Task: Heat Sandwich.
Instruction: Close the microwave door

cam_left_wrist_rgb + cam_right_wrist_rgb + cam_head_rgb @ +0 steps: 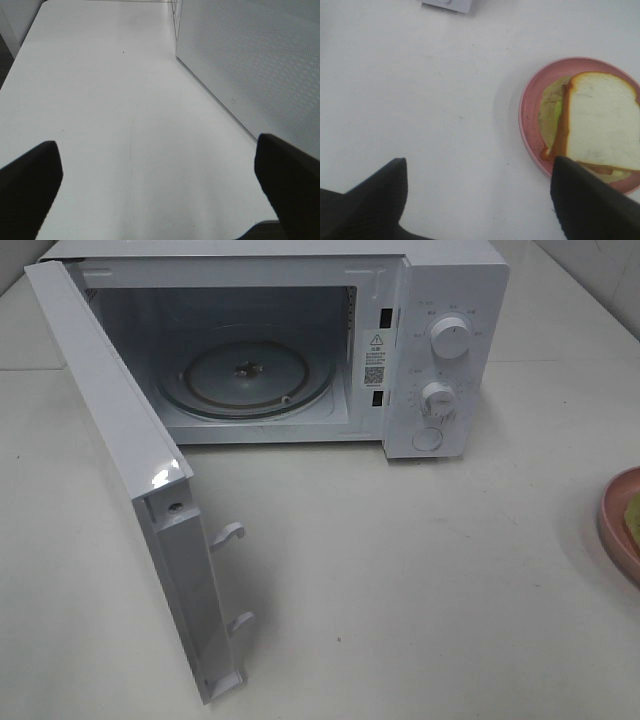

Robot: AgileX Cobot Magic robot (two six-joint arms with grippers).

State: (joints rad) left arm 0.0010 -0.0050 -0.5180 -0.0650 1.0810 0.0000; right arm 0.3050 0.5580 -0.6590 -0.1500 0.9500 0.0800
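The white microwave [430,340] stands at the back of the table with its door [130,470] swung wide open to the left and a bare glass turntable [245,375] inside. The sandwich [597,122], white bread over a pale green layer, lies on a round pink plate [530,102]; in the exterior high view only the plate's edge [612,525] and a sliver of the sandwich [633,515] show at the right border. My right gripper [477,200] is open and empty above the table beside the plate. My left gripper [157,180] is open and empty, beside the microwave's open door.
The microwave's control panel carries two knobs [452,338] and a round button [427,438]. The open door reaches forward over the left part of the white table [400,590]. Neither arm shows in the exterior high view.
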